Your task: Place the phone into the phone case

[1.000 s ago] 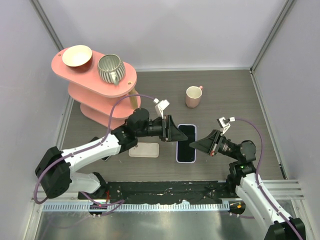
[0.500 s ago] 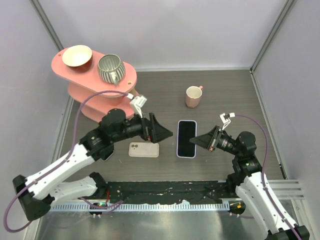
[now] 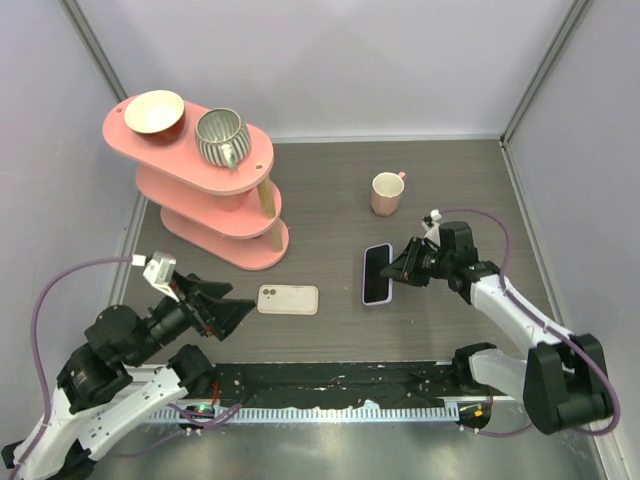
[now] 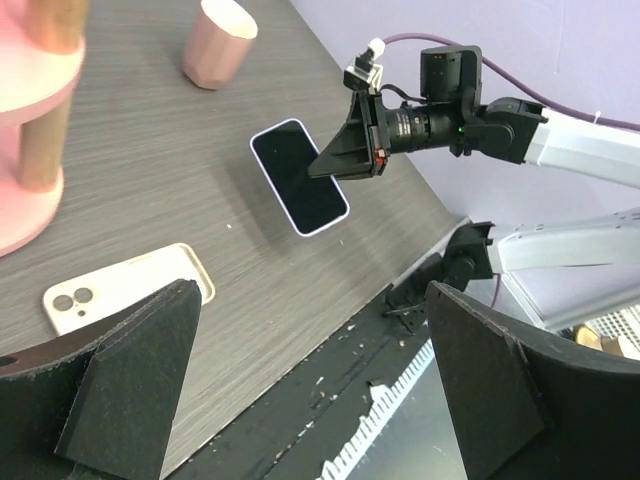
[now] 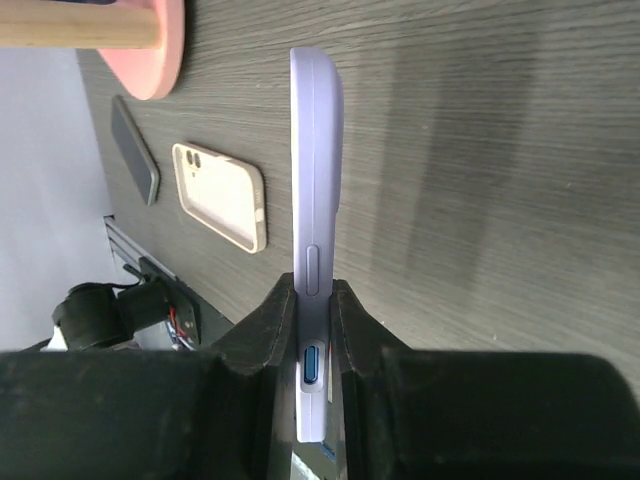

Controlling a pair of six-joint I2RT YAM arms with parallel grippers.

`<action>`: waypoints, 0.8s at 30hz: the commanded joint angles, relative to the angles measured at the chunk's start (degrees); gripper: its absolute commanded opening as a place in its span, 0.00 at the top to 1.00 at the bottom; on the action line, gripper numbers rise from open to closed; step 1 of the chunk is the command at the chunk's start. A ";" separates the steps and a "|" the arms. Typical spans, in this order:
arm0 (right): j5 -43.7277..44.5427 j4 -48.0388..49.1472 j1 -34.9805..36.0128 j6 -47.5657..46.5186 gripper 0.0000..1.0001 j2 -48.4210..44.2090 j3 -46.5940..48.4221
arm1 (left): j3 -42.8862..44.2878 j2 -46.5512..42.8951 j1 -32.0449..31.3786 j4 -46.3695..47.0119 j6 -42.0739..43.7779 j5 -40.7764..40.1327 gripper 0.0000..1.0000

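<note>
Phone-insertion task, phone in hand. The right gripper (image 3: 398, 275) is clamped across the thickness of the phone (image 3: 377, 275), pinching it at one long side so that the lavender body stands tilted on edge right of the table's centre, between the pink mug (image 3: 387, 193) and the near edge. Whether its lower edge touches the table cannot be told. The phone case (image 3: 288, 299) lies flat and loose, apart from the phone, left of centre near the near edge, with its camera cut-out toward the left edge. The left gripper (image 3: 238, 305) is spread wide and holds nothing, hanging toward the near left corner, short of the case. Likely failure modes: the narrow pinch on a smooth side may let the phone pivot or slide out during transfer. The case has nothing bracing it and may skate across the wood-grain surface under pressing force. If the phone's camera end is not turned to match the cut-out, it would seat askew or ride on the rim. A dark slab (image 5: 135, 150) beside the case could obstruct a low approach.
</note>
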 commanded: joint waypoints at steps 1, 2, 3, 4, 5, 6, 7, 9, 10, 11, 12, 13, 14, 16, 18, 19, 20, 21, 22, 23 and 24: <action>-0.21 4.56 0.19 -3.19 0.99 6.81 5.59 | -3.36 -6.96 0.08 -3.38 0.59 -5.45 0.00; -0.20 5.00 0.19 -3.63 0.99 7.79 5.95 | -3.45 -7.58 0.08 -3.20 0.85 -6.06 0.00; -0.55 5.26 0.19 -5.37 0.99 8.84 6.82 | -3.37 -7.76 0.08 -3.90 1.11 -7.72 0.00; -0.64 5.35 0.19 -6.61 0.99 9.90 7.35 | -2.50 -7.42 0.08 -4.43 1.29 -8.26 0.00; -0.21 5.27 0.01 -7.84 0.99 11.91 7.96 | -2.14 -6.89 -0.01 -5.04 1.64 -8.26 0.00; 0.23 4.83 0.01 -8.98 0.99 13.06 9.45 | -1.79 -6.36 -0.01 -5.83 1.99 -8.26 0.00; 0.76 4.22 -0.07 -11.34 0.98 14.21 10.33 | -1.52 -5.14 0.08 -6.01 2.08 -8.09 0.00; 0.94 1.58 -0.60 -13.20 0.97 18.25 13.05 | -1.61 -3.99 0.08 -6.19 2.43 -7.12 0.00; 1.02 0.44 -0.60 -14.87 0.96 19.48 13.85 | -1.43 -2.85 0.08 -6.19 2.52 -6.34 0.00; 1.90 -1.66 -0.69 -15.75 0.95 20.71 14.55 | -1.35 -2.41 -0.01 -6.37 2.61 -6.24 0.00; 2.69 -2.81 -0.95 -16.46 0.94 22.20 15.61 | -1.35 -2.14 -0.01 -6.37 2.70 -6.24 0.00; 3.83 -4.04 -1.13 -17.25 0.91 22.65 15.88 | -1.17 -1.88 0.08 -6.45 2.87 -6.50 0.00; 6.80 -5.88 -1.30 -18.82 0.89 22.92 16.05 | -1.17 -1.79 0.08 -6.54 2.87 -6.59 0.00; 10.06 -7.74 -1.74 -19.36 0.82 23.53 16.49 | -1.17 -1.96 0.08 -6.81 2.61 -7.29 0.00; 12.26 -9.15 -1.83 -19.28 0.78 23.62 16.76 | -1.08 -2.05 0.08 -7.16 2.35 -8.78 0.00; 12.54 -9.41 -1.83 -19.19 0.73 23.79 16.76 | -1.17 -2.05 0.08 -7.16 2.26 -9.31 0.00; 12.97 -9.67 -2.09 -19.02 0.71 23.97 16.76 | -1.26 -2.05 0.08 -7.07 1.82 -10.36 0.00; 14.72 -9.76 -1.84 -18.49 0.69 24.23 16.76 | -1.52 -1.62 0.08 -6.98 1.73 -10.72 0.00; 15.95 -10.11 -1.83 -18.31 0.65 24.67 16.76 | -1.61 -1.35 0.08 -6.72 1.64 -10.72 0.00; 16.92 -10.81 -1.92 -17.96 0.64 24.85 16.85 | -1.61 -1.00 0.08 -6.81 1.38 -11.24 0.00; 18.59 -10.99 -2.01 -17.52 0.62 25.11 16.93 | -1.43 0.13 0.08 -6.89 1.12 -11.68 0.00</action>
